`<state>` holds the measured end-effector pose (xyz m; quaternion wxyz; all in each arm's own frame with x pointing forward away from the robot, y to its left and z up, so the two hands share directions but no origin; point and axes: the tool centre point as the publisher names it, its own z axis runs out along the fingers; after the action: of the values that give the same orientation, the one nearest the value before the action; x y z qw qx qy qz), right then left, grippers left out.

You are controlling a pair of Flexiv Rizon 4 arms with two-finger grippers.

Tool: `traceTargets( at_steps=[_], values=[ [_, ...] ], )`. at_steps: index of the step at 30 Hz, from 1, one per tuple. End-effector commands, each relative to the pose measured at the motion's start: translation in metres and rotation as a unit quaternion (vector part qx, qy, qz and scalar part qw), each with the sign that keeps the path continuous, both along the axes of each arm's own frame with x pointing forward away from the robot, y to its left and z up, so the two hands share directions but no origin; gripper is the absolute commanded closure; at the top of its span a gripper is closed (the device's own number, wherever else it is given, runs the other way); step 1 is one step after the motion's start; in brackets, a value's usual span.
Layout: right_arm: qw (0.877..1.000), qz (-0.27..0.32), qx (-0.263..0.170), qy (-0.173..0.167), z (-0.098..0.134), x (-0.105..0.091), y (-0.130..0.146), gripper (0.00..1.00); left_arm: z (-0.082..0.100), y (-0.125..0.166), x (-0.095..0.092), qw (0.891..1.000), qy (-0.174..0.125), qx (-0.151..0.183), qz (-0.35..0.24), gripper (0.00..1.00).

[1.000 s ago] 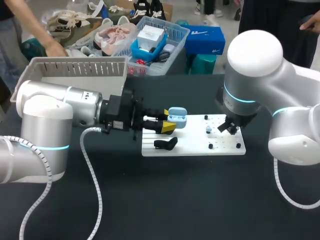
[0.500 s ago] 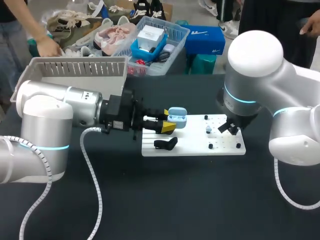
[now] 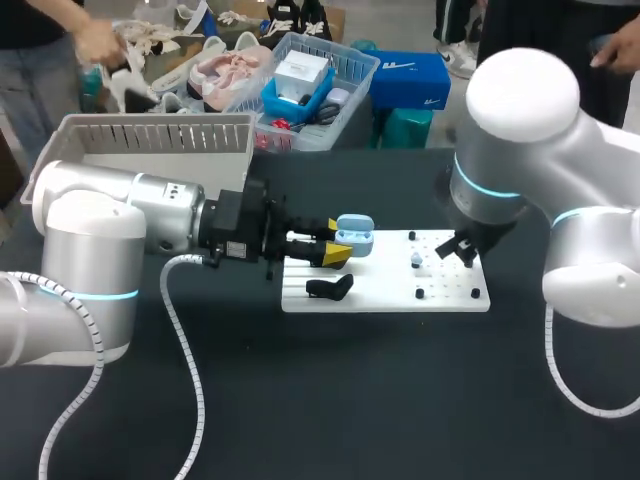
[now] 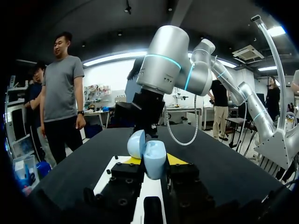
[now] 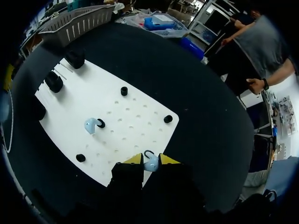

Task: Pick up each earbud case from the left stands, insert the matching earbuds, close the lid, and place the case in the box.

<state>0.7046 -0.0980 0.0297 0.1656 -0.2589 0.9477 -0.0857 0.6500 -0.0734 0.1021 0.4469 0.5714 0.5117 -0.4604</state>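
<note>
Over the left end of the white board (image 3: pixel 380 296): my left gripper (image 3: pixel 339 242), fingers pressed to both flanks of the light-blue earbud case (image 4: pixel 154 157), which is upright with its lid swung open.
Right end of board: my right gripper (image 5: pixel 150 159), fingers nearly together, pinching one light-blue earbud (image 5: pixel 151 165) between the yellow tips.
Board middle: second earbud (image 5: pixel 91 125), seated by a black peg and lying between the two grippers, nearer the right one.
Bearing for next move: the open case lies across the board from the held earbud, and I judge the right arm must carry it over to the left fingers.
Case mouth: the way it faces I cannot tell for certain.
Near neighbour: black piece (image 3: pixel 330 288) on the board, just beside the left fingers.
Destination: grey basket (image 3: pixel 150 140) at the bench's far left, behind the left arm.
</note>
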Motion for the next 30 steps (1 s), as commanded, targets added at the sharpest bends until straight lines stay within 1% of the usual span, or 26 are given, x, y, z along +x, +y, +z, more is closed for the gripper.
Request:
traceTargets(
  at_steps=[1,5,11,16,21,26,30],
  values=[
    [1.000,0.006,0.012,-0.009,0.029,-0.014,-0.006,1.00,0.000,0.000,-0.001,1.000,-0.001,0.000,0.002,1.00],
    [0.999,0.012,0.031,-0.027,0.058,-0.021,-0.002,1.00,0.000,0.000,-0.001,1.000,-0.001,0.000,0.002,1.00],
    [0.994,0.037,0.088,-0.051,0.105,-0.034,0.016,1.00,0.000,0.000,-0.001,1.000,-0.001,0.000,0.002,1.00],
    [0.988,0.072,0.128,-0.054,0.133,-0.048,0.037,1.00,0.000,0.000,-0.001,1.000,-0.001,0.000,0.002,1.00],
    [0.979,0.105,0.168,-0.050,0.154,-0.063,0.058,1.00,0.000,0.000,-0.001,1.000,-0.001,0.000,0.002,1.00],
    [0.969,0.134,0.204,-0.047,0.166,-0.072,0.073,1.00,0.000,0.000,-0.001,1.000,-0.001,0.000,0.002,1.00],
    [0.969,0.134,0.204,-0.047,0.166,-0.072,0.073,1.00,0.000,0.000,-0.001,1.000,-0.001,0.000,0.002,1.00]
  ],
)
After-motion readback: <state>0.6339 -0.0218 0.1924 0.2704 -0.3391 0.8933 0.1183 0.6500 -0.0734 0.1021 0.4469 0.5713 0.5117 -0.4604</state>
